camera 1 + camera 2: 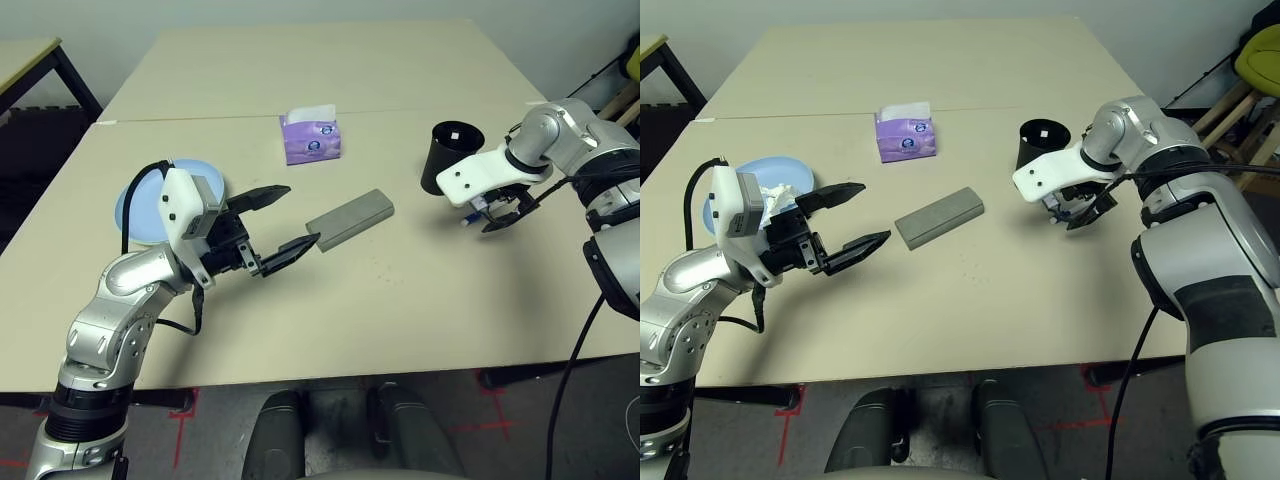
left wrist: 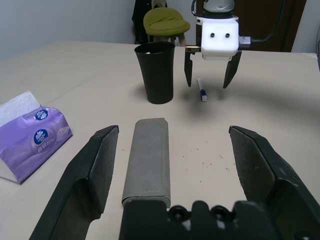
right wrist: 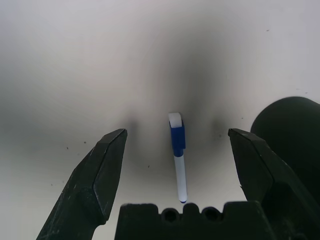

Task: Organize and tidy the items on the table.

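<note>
Nearest the robot's edge of the table [image 1: 420,320], the left gripper [image 1: 283,222] hangs with its fingers spread wide and nothing between them, aimed at the near end of the grey glasses case [image 1: 350,218], which lies flat and slantwise about mid-table. Behind that arm, toward the left edge, the blue plate [image 1: 135,212] holds a crumpled tissue [image 1: 775,195]. Toward the right edge, the right gripper [image 1: 1077,212] hovers fingers-down, also wide open and empty, straddling a white marker pen [image 3: 178,155] with a blue cap that lies just beside the black cup [image 1: 448,157]. Something white shows inside the cup; what it is cannot be told. Farther back, near the seam with the next table, sits the purple tissue box [image 1: 311,137].

The step in hand looks like picking up the pen. To do it well, lower straight down, keep the fingers crosswise to the pen, close near its middle, and stay clear of the cup so it is not knocked over.
</note>
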Controlling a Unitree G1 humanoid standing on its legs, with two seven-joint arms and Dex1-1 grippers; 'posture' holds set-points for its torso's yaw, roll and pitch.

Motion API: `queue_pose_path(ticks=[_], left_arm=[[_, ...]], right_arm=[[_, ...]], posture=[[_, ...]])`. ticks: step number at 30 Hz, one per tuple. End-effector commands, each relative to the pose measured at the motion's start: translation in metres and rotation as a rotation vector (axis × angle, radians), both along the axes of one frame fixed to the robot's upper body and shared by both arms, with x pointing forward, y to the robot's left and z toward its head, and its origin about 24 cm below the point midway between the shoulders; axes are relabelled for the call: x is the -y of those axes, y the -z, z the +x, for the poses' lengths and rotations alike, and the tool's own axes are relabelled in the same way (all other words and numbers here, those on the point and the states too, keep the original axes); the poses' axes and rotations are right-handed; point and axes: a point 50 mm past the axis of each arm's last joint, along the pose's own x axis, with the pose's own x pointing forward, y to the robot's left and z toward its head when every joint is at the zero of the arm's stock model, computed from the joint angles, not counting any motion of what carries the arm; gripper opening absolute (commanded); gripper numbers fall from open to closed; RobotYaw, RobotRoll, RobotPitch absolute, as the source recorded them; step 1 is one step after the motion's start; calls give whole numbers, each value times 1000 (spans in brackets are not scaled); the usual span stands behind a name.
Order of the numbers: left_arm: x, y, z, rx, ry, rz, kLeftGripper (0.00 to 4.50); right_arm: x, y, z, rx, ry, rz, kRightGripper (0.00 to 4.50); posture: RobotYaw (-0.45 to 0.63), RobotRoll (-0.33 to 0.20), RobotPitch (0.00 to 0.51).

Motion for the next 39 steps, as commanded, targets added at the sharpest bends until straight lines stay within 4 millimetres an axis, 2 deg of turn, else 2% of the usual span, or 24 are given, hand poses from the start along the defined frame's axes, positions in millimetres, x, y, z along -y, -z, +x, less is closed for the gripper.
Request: queue_pose_path(ticks=[1,14,33,35,39], left_arm=[[-2,0,-3,-6,-3,10,4500],[-6,0,-8,4,-22,19,4500],[-9,-1,-8,7,-41,31,4500],[-9,-1,-7,7,-43,32,4500],[-10,-2,-7,7,-43,34,4500]], right_arm=[[4,0,0,9,-19,-63,4473],[0,11,1,45,-110,-179,4473],[12,34,-8,-32,-154,-234,4473],[13,38,-9,-40,-161,-232,3896],[14,44,-12,-51,-171,-208,2364]], posture=[[135,0,144],[174,0,150],[179,0,168],[177,0,171],[176,0,172]])
